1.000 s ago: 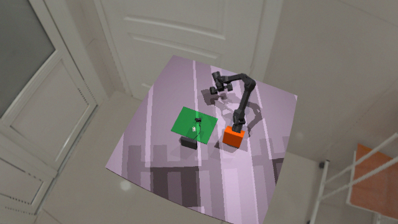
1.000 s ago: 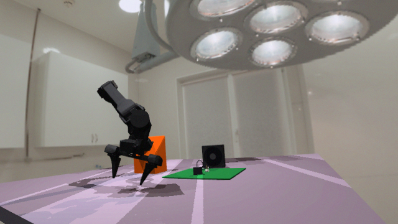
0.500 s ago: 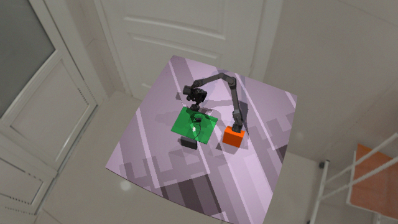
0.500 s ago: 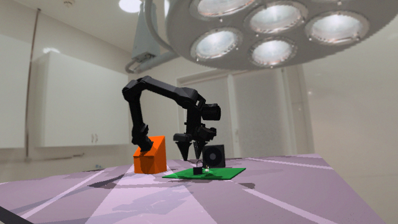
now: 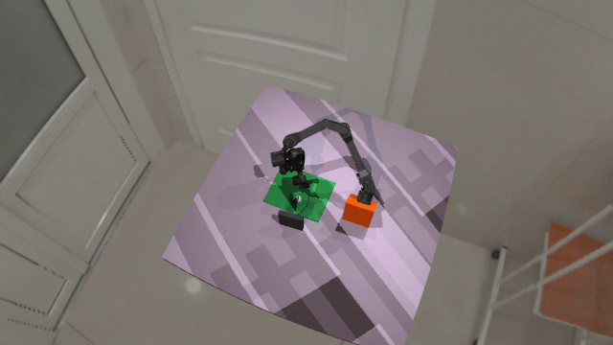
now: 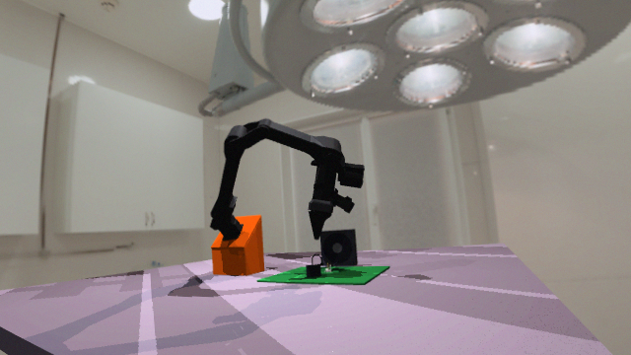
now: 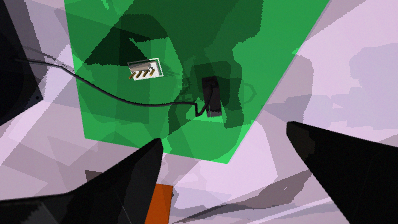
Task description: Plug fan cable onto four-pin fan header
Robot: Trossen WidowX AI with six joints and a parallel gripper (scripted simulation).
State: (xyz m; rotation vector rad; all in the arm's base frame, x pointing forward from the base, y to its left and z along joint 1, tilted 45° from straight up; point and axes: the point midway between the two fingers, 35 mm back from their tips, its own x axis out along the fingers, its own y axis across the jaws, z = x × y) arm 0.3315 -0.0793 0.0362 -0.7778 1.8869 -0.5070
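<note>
Above board (image 7: 125, 120): gripper (image 7: 225, 150), fingers spread, holding nothing. On board: plug (image 7: 212, 96), lying beside header (image 7: 145, 69), apart from it. Beyond board's edge: fan (image 6: 338, 248), upright.

board (image 7: 125, 110) matt green; plug (image 7: 212, 96) matt black; header (image 7: 145, 69) pins brassy metal.
</note>
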